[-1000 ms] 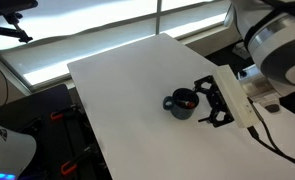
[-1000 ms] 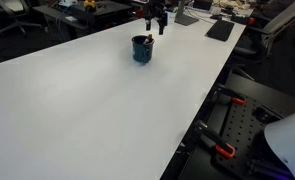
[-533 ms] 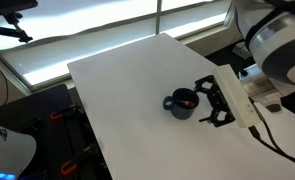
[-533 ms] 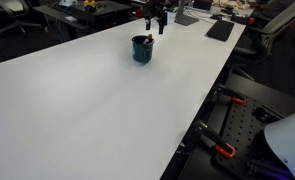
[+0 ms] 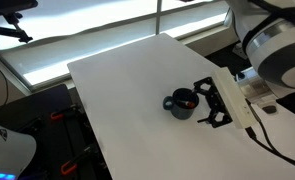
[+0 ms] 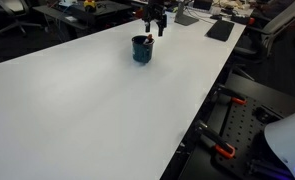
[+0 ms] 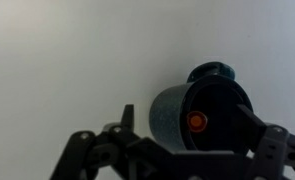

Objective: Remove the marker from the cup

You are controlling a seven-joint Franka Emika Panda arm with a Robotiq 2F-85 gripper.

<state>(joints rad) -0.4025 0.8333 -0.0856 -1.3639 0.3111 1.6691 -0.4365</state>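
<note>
Nothing has visibly shifted over the last second: the arm, claw and mug sit where they were in both exterior views. The claw (image 5: 206,103) hangs just beside the mug (image 5: 180,104) with its jaws spread wide and nothing between them. The mug stands upright on the white table (image 5: 117,75), handle turned away from the claw. The marker (image 7: 197,121) is inside it, showing in the wrist view as a small red-orange tip against the dark interior, near the wall.

Judging from here, the main risk is the approach. The mug's mouth looks narrow against the open jaws, so one finger could land on the rim and tip or push the mug along the smooth table. The marker seems to lean against the inner wall, so a closing finger may pin it there or catch only the tip and let it slip. Lifting off-centre could also drag the light mug up with it.
</note>
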